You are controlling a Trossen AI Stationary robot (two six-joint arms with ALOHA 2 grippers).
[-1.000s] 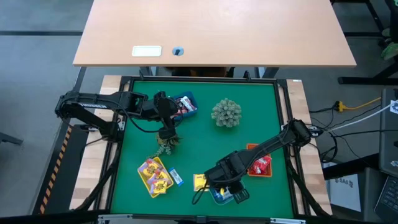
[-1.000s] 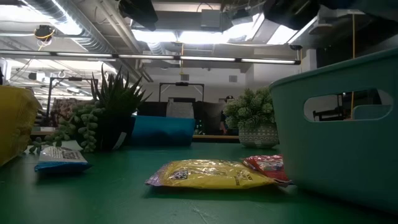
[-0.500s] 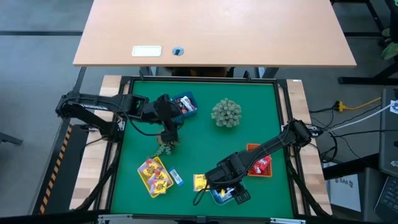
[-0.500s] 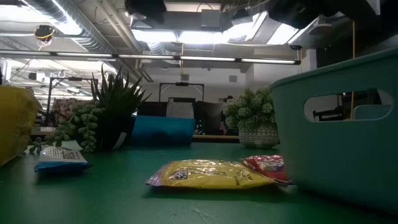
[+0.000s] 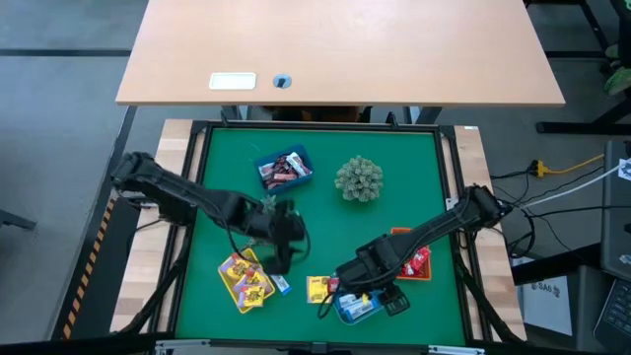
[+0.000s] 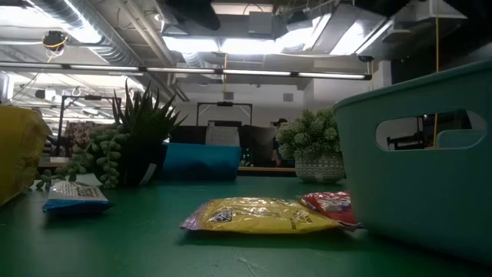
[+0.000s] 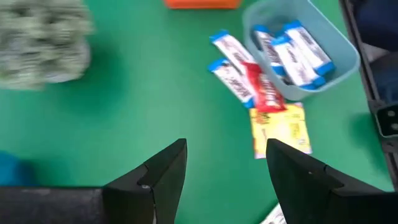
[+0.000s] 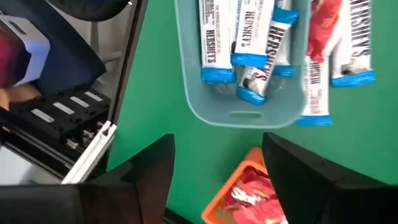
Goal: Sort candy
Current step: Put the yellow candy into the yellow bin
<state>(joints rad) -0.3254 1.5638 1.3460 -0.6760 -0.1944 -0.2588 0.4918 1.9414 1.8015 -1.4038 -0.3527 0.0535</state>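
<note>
The candy lies partly sorted. Blue-and-white bars fill the teal tray. Red ones sit in the orange tray, dark ones in the blue tray, and yellow and red ones in the yellow tray. Loose on the mat beside the teal tray are two blue-and-white bars, a red candy and a yellow candy. Another blue-and-white bar lies by the yellow tray. My left gripper hangs open above the mat between the yellow tray and the loose candy. My right gripper hangs open above the teal and orange trays.
A round spiky plant stands at the mat's far middle. A second small plant is mostly hidden under my left arm. The raised frame borders the green mat. In the low view, the teal tray fills the right.
My left gripper has swung from beside the blue tray toward the table's near edge and right, sinking a little. It now hangs over the mat next to the yellow tray.
</note>
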